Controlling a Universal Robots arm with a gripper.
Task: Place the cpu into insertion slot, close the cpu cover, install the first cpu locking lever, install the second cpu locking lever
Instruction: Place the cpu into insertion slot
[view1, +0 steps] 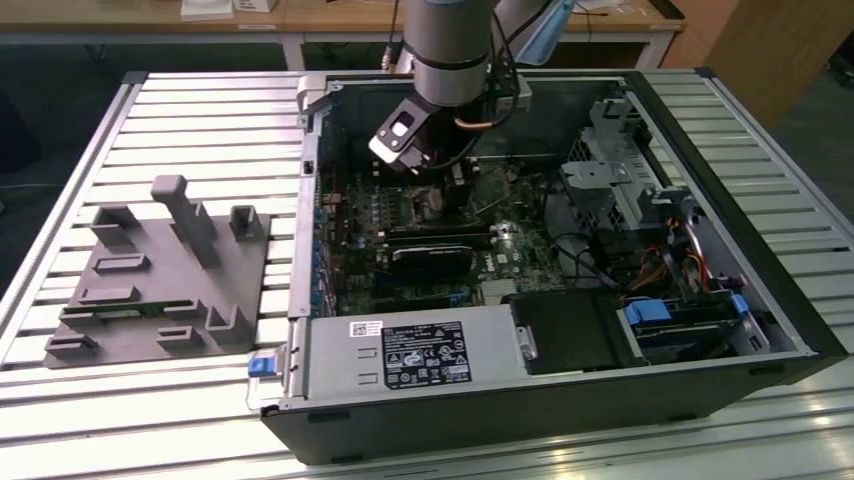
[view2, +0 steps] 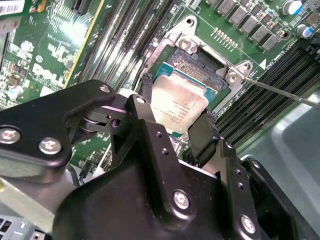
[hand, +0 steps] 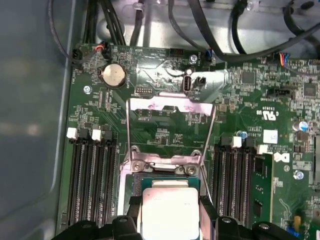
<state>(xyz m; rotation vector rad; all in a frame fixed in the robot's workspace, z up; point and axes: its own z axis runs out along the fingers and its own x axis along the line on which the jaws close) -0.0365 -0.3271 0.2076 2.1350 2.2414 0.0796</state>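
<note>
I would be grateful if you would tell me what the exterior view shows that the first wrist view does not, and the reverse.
The exterior view's own: the slatted table, the grey fixture block on the exterior view's left, and the arm that reaches down into the open computer case. The first wrist view's own: the cpu clamped in the gripper, the cpu cover raised open, and a coin battery. Shared: the green motherboard.

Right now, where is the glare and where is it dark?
Exterior view: glare on the table, while the case is dim inside. Second wrist view: the cpu shines pale. First wrist view: pinkish glare on the open cover.
</note>
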